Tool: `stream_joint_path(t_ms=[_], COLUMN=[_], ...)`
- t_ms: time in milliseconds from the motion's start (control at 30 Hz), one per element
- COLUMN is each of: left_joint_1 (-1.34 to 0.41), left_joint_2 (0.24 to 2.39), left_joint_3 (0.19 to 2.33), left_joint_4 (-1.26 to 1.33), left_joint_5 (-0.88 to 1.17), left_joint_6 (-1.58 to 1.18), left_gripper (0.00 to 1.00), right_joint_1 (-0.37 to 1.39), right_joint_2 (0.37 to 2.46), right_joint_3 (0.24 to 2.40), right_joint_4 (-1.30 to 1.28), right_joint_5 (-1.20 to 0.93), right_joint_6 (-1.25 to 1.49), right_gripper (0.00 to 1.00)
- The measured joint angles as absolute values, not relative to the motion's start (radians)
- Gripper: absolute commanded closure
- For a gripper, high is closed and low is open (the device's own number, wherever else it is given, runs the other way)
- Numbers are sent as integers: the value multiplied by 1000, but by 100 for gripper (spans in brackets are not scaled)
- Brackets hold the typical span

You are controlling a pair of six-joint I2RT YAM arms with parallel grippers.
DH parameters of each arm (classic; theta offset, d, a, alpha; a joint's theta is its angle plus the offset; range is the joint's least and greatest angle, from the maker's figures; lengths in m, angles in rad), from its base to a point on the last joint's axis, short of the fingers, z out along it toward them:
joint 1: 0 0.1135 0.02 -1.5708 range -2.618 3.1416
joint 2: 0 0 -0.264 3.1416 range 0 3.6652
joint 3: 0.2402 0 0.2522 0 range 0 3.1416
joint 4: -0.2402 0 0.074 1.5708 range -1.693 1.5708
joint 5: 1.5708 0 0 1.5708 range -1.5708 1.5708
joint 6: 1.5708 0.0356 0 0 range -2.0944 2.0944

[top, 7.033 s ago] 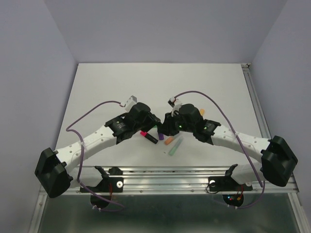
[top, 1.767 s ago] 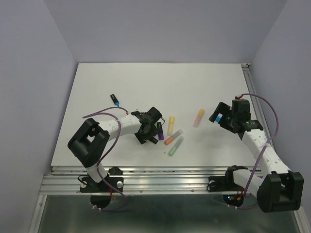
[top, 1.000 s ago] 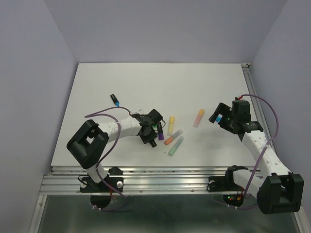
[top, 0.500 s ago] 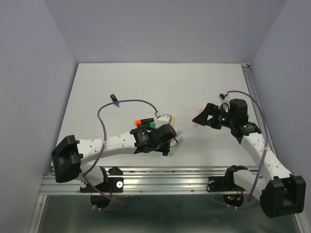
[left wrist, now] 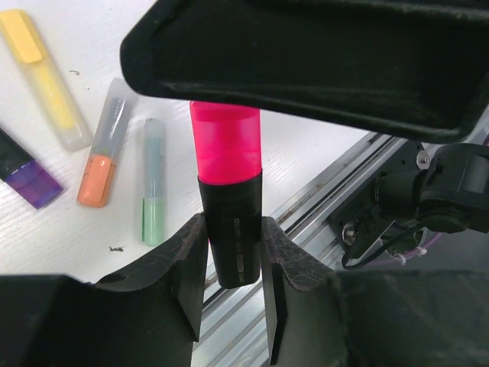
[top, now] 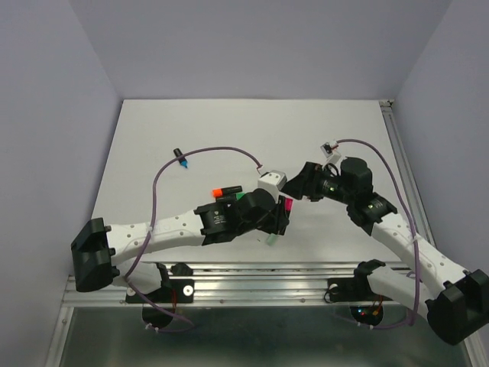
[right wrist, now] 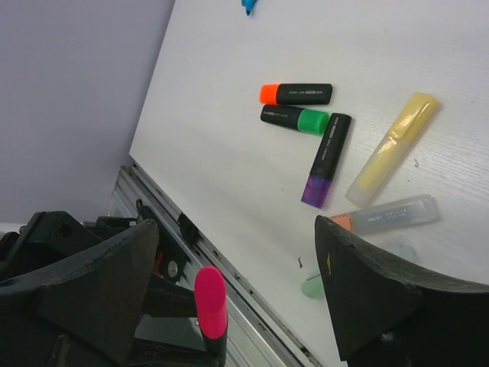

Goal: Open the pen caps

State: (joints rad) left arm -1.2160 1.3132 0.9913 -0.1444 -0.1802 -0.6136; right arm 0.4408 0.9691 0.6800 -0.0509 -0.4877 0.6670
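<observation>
My left gripper (left wrist: 231, 233) is shut on the black body of a pink highlighter (left wrist: 234, 229), held off the table with its pink pen cap (left wrist: 225, 141) on. In the top view the left gripper (top: 280, 217) and the pen (top: 287, 205) are near the table's front middle. My right gripper (top: 299, 183) is open just beyond the cap. The pink cap (right wrist: 210, 300) is between its spread fingers (right wrist: 99, 287), touching neither. Black pens with orange (right wrist: 269, 94), green (right wrist: 313, 121) and purple (right wrist: 316, 189) caps lie on the table.
A yellow pastel pen (right wrist: 393, 149), a clear pen with an orange end (right wrist: 386, 214) and a pale green pen (left wrist: 153, 187) lie by the capped ones. A small blue-tipped pen (top: 182, 159) lies far left. The metal rail (top: 267, 271) runs along the front edge.
The left arm has swung the pink highlighter right. The right gripper has moved left until its fingers straddle the cap, and its jaws have opened wide.
</observation>
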Motion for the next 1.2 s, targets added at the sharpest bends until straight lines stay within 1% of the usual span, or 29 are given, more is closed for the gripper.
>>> stream_joint_path(t_ms=[200,333,400,433,467,600,633,700,733,833,867,933,967,1033,1100,1200], left_joint_1=[-1216,-1216,-1216,-1216,-1216,-1216,-1216,-1216,-1216,-1216,-1216,-1216,-1216,-1216,-1216,-1216], left_joint_2=[1317,1337,1342,1342,1342,1343,1343,1343,1343,1343,1343,1343,1343,1343,1343,1343], left_joint_3=[991,992,992,992,992,992,992,992,992,992,992,992,992,992,992,992], left_joint_4=[-124,-124,-125,-125,-123,-123,-123,-123,-123,-123,-123,-123,-124,-124,-123,-123], left_joint_5=[-195,-216,-229,-231,-237,-252,-255,-257,-259,-263,-263,-263,-263,-263,-262,-258], left_joint_6=[-612,-627,-638,-639,-643,-653,-655,-656,-656,-659,-660,-663,-664,-664,-665,-667], left_gripper=[100,100,100,100,100,100,100,100,100,100,100,100,100,100,100,100], right_joint_1=[499,529,534,537,538,548,552,558,559,561,561,563,564,564,564,564], right_joint_2=[976,984,984,984,984,985,987,993,998,1008,1009,1009,1009,1009,1008,1007], right_joint_3=[680,680,680,680,680,680,680,680,680,680,680,680,680,680,680,682], right_joint_4=[-42,-47,-54,-55,-57,-60,-60,-61,-62,-67,-69,-70,-69,-69,-70,-78], right_joint_5=[-448,-417,-402,-395,-389,-376,-374,-373,-373,-372,-372,-372,-373,-371,-365,-329], right_joint_6=[689,697,697,697,698,705,706,709,708,711,712,712,715,715,719,726], right_gripper=[30,32,42,42,46,48,53,55,58,65,71,78,84,88,99,99])
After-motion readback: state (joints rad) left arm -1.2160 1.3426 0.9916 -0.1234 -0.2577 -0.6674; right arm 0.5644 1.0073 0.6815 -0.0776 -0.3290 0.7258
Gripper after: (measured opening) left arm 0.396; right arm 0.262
